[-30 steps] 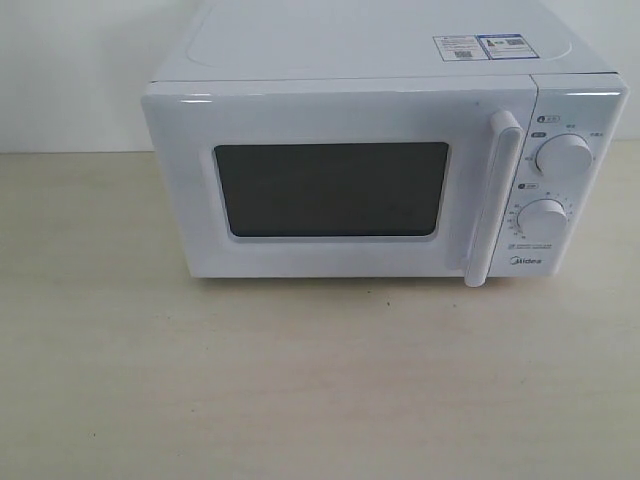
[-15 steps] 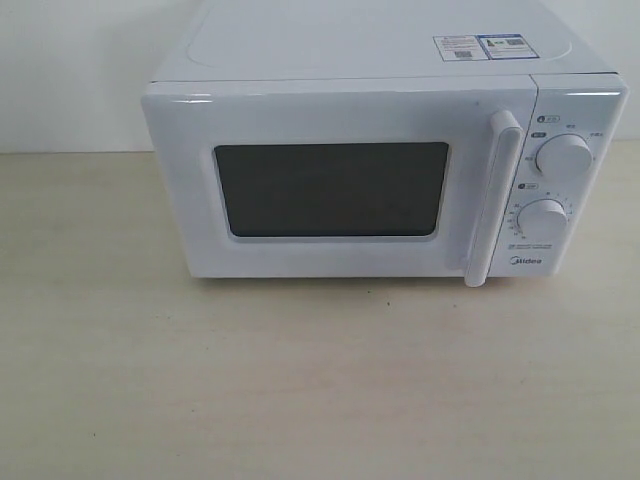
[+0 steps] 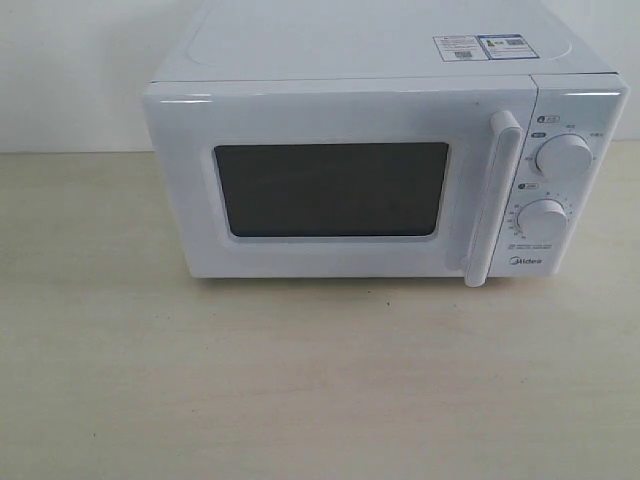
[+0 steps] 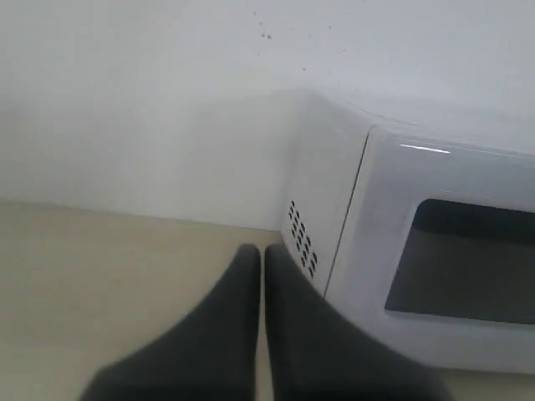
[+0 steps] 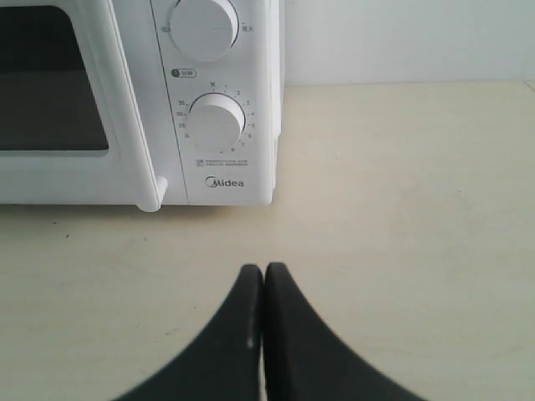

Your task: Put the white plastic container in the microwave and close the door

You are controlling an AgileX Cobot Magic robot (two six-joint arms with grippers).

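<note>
The white microwave (image 3: 380, 170) stands on the pale wooden table (image 3: 300, 380) with its door (image 3: 340, 185) closed and the long vertical handle (image 3: 495, 200) at the door's right side. The white plastic container is out of view in every frame. Neither gripper shows in the exterior view. In the left wrist view my left gripper (image 4: 261, 253) is shut and empty, off the microwave's (image 4: 418, 251) vented left side. In the right wrist view my right gripper (image 5: 263, 271) is shut and empty, above the table in front of the dial panel (image 5: 216, 121).
A white wall (image 3: 70, 70) runs behind the table. Two round dials (image 3: 563, 157) sit on the microwave's right panel. Bare tabletop stretches in front of the microwave and to the right of it (image 5: 401, 184).
</note>
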